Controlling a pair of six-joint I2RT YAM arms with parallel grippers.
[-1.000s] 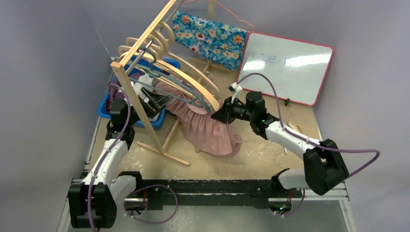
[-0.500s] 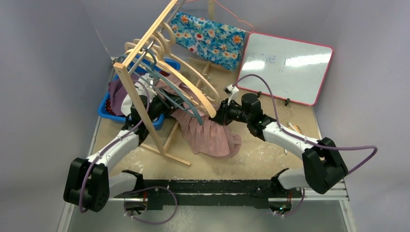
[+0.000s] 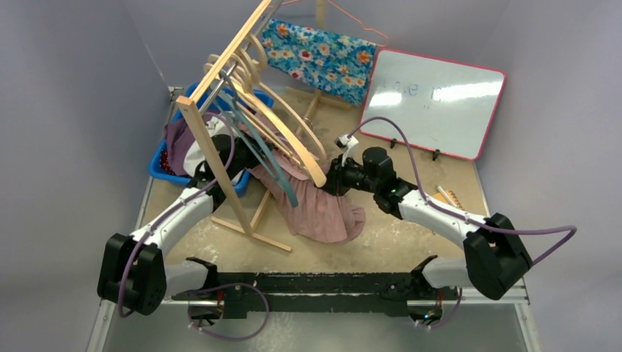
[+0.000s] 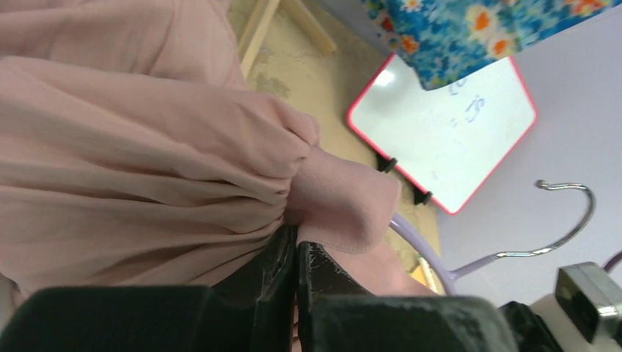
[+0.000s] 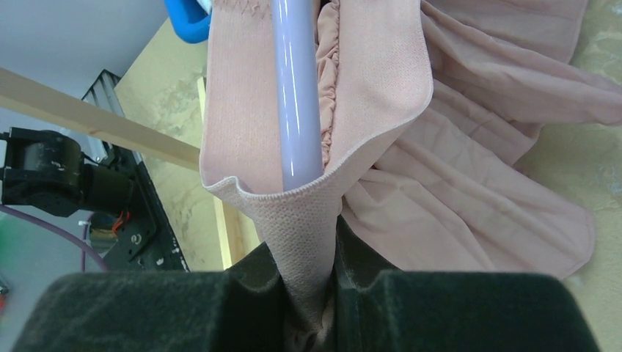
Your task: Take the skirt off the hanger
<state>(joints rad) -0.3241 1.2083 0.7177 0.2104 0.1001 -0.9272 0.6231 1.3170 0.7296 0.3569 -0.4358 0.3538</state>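
The pink pleated skirt (image 3: 323, 213) lies bunched on the table at the foot of the wooden rack. Its waistband is threaded on a lilac hanger (image 5: 297, 95), whose metal hook shows in the left wrist view (image 4: 561, 231). My right gripper (image 3: 331, 180) is shut on the knitted waistband (image 5: 312, 246) just below the hanger bar. Reaching under the rack's hangers, my left gripper (image 3: 246, 165) is shut with its tips pinching the skirt's gathered edge (image 4: 297, 246). Folds of skirt (image 4: 147, 147) fill the left wrist view.
A wooden clothes rack (image 3: 213, 158) with several wooden hangers leans over the left arm. A blue bin (image 3: 163, 165) of clothes sits behind it. A pink-framed whiteboard (image 3: 433, 103) and a floral cloth (image 3: 319, 55) stand at the back.
My left arm moved a little beside the skirt and its jaws closed on the fabric. The right gripper with the waistband shifted slightly left; the rack's hangers swayed.
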